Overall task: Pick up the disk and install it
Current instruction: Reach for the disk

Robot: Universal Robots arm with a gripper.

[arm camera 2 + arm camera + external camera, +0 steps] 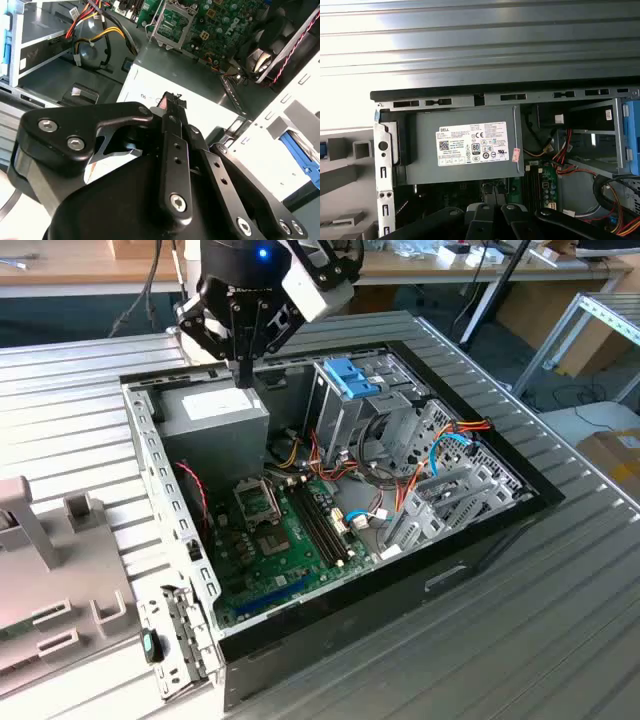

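**A:** What is found at the exterior view's left?

**B:** A grey fixture (pixel 60 590) is laid on the ribbed surface (pixel 560 640), just beside the open computer case (pixel 150 455). In the second wrist view a strip of bright blue is glimpsed past the case wall, within that fixture. It is taken to be an edge of the disk (pixel 296 148), though too little is shown for certainty.

**A:** And the claw?

**B:** The claw (pixel 243 378) is poised over the power supply (pixel 215 415), inside the case and well apart from the disk. Its fingers (pixel 172 145) are clenched tip to tip, and nothing is gripped.

**A:** Further right?

**B:** The motherboard (pixel 280 530) is met first. Then comes the drive cage (pixel 345 410) with its blue top, then the loose cables (pixel 440 440).

**A:** How is the disk expected to handle?

**B:** It is judged stiff, dense for its size and easily harmed by a knock. The plastic frame is likely slick and slightly yielding. The two long sides, taken squarely at the middle, are thought the soundest hold. The end tab is thought too weak to bear the weight.
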